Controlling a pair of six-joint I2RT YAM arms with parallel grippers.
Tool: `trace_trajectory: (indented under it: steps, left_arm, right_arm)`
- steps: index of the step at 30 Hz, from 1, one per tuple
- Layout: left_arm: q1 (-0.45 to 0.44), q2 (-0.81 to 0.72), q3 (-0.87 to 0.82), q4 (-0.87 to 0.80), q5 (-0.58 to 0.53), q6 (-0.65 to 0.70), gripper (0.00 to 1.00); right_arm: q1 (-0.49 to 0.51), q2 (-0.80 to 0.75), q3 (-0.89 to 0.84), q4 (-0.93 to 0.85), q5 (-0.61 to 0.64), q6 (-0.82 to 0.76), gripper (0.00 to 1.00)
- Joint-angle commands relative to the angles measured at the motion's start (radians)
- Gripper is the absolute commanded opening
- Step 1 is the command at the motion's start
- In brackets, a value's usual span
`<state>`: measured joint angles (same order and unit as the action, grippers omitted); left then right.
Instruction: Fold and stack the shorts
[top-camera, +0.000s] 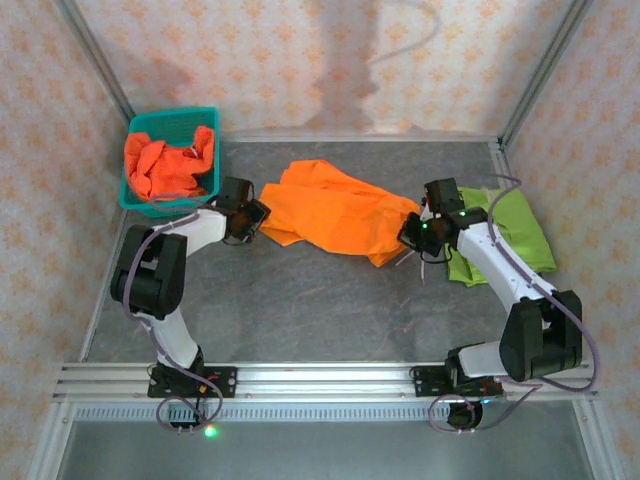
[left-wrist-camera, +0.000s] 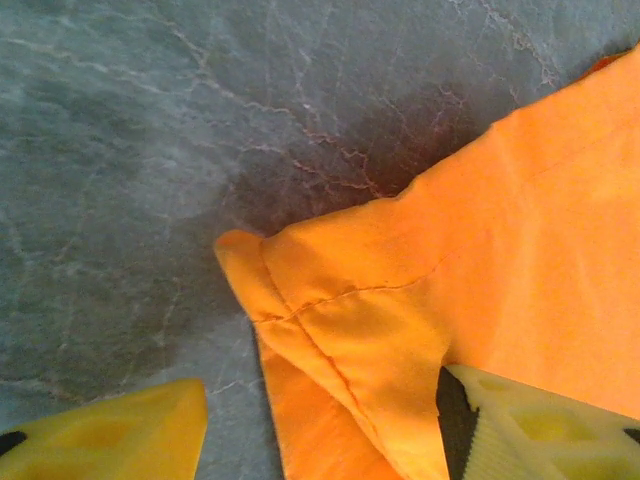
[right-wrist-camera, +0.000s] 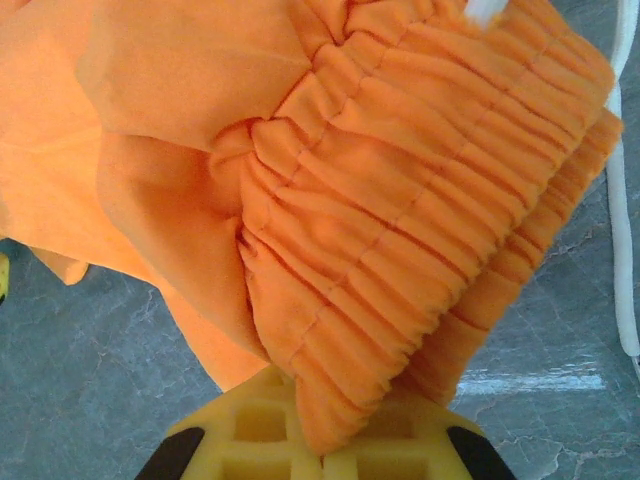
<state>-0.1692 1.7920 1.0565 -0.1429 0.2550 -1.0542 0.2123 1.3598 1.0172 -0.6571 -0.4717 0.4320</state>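
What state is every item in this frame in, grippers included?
Orange fabric shorts on table: unfolded, rumpled.
Lime green fabric shorts: lying flat.
Teal plastic mesh basket: upright, holding crumpled orange shorts.
Left gripper: open, straddling orange hem corner.
Right gripper: shut on orange waistband.

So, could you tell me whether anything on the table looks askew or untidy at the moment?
The orange shorts mid-table lie rumpled and slanted, not flat: the right gripper pinches the bunched waistband, and the open left gripper straddles a hem corner. A heap of orange shorts sits in the teal basket. Nothing looks damaged.
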Motion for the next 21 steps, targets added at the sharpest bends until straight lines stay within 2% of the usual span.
trace_trajectory:
  steps: [1, 3, 6, 14, 17, 21]
  left_arm:
    - [0.01, 0.029, 0.064, -0.048, -0.005, 0.024, 0.55]
    - [0.011, 0.05, 0.089, -0.069, -0.004, 0.035, 0.53]
    - [0.011, 0.077, 0.116, -0.088, -0.003, 0.044, 0.45]
    - [0.026, 0.086, 0.18, -0.147, -0.029, 0.087, 0.11]
    - [0.036, 0.082, 0.213, -0.164, -0.022, 0.106, 0.02]
    - [0.051, 0.049, 0.242, -0.183, -0.024, 0.125, 0.0]
  right_arm:
    - [-0.004, -0.006, 0.0, 0.005, 0.004, -0.021, 0.03]
    - [-0.004, -0.005, 0.001, 0.003, 0.009, -0.026, 0.03]
    - [-0.005, -0.004, 0.0, -0.002, 0.013, -0.033, 0.03]
    - [-0.014, -0.006, 0.016, -0.027, 0.016, -0.054, 0.03]
    - [-0.022, -0.01, 0.027, -0.034, 0.014, -0.057, 0.03]
    - [-0.03, -0.021, 0.04, -0.047, 0.013, -0.063, 0.03]
